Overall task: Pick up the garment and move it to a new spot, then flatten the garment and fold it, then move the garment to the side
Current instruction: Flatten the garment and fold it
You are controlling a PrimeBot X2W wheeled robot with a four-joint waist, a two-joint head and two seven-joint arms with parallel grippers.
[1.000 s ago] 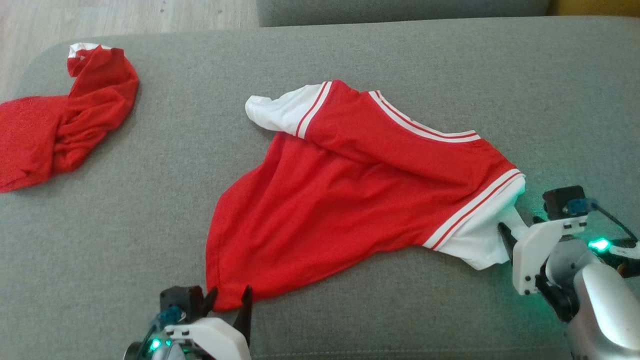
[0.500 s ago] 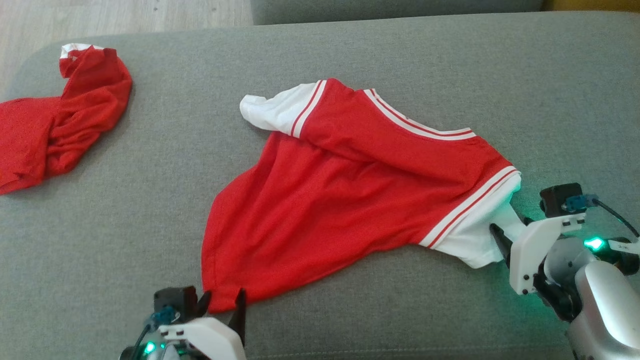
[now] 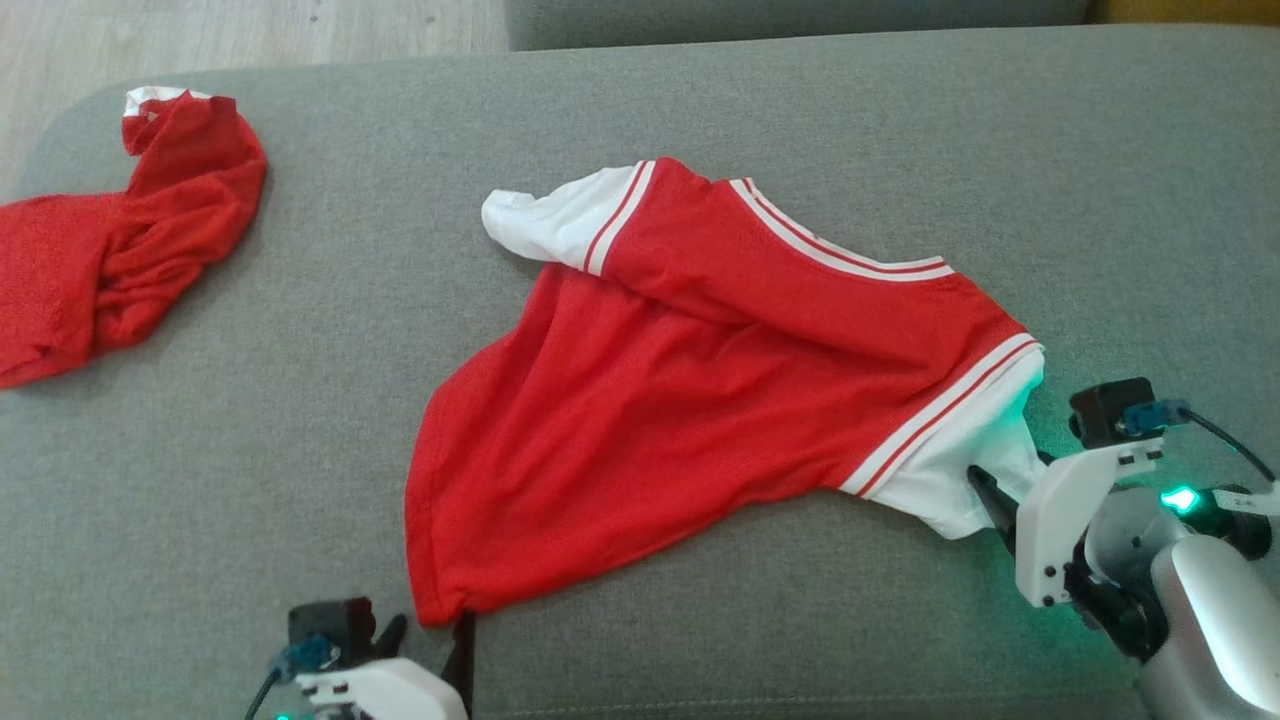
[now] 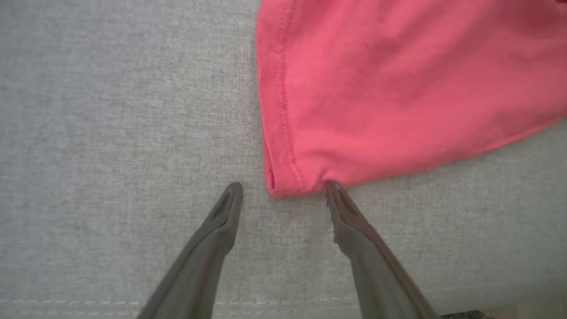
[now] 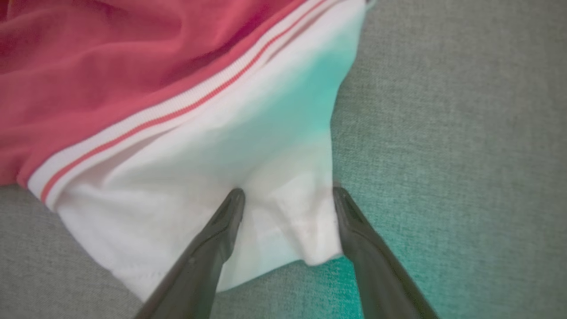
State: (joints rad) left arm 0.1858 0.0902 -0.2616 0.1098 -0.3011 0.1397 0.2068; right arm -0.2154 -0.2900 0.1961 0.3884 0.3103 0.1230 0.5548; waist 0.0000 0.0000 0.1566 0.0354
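The garment (image 3: 700, 400), a red shirt with white sleeves and striped trim, lies spread but creased across the middle of a grey cushion (image 3: 300, 430). Its collar is toward the far side and its hem toward the robot. One sleeve (image 3: 545, 225) points to the far left. The other sleeve (image 3: 950, 490) reaches the right gripper (image 3: 1000, 485).

In the right wrist view this gripper (image 5: 288, 190) has its fingers spread, straddling a raised fold of white sleeve cloth without pinching it. A green glow tints the cloth and the cushion beside it.

The left gripper (image 3: 430, 640) sits at the near edge of the cushion, also released. In its wrist view the hem corner (image 4: 288, 186) lies just beyond the gap between the parted tips, and one fingertip (image 4: 332, 188) touches the hem edge.

A second red cloth (image 3: 120, 240) lies bunched at the cushion's far left, well apart from the garment. Pale floor (image 3: 250, 30) shows beyond it. Nothing lies between either gripper and the garment.

Compared with half a second earlier, the left gripper has drawn back toward the near edge, so its tips no longer flank the hem corner. The right gripper has shifted slightly. The garment lies as it did.
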